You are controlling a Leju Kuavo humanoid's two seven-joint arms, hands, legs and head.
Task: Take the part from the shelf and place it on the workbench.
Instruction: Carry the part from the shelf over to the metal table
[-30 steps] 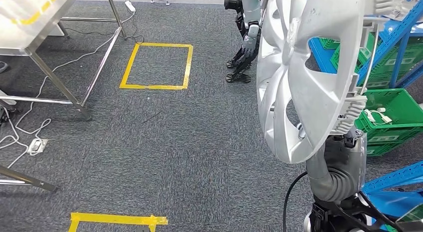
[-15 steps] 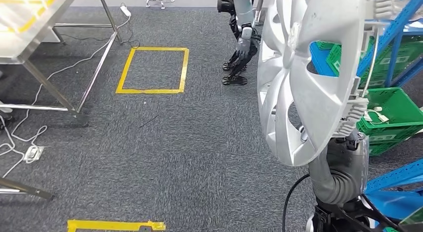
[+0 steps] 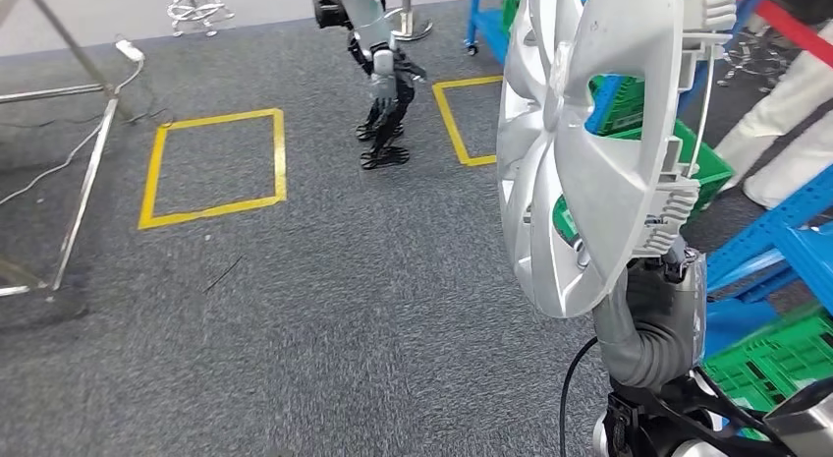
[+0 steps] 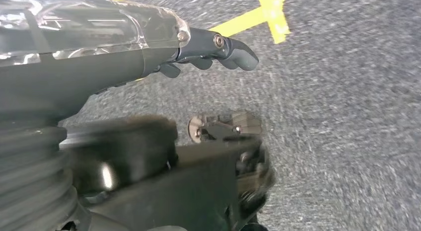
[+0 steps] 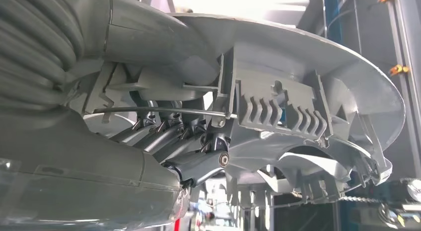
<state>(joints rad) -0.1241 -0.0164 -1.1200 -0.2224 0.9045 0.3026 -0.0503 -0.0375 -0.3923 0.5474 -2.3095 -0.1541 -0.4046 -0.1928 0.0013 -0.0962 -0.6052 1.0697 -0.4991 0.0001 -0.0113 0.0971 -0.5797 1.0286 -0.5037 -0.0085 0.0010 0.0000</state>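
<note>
At the far left edge of the head view stand thin metal table legs (image 3: 74,206), probably the workbench, well apart from the load. The left hand (image 4: 208,54) hangs over the carpet, fingers nearly straight around nothing. At the right, the wheel cover (image 3: 589,133) stands on edge, its disc upright and facing left, rising above the right hand (image 5: 188,141), whose fingers hook under its ribbed inner rim. The carry falls to the right arm, rightward away from those legs
</note>
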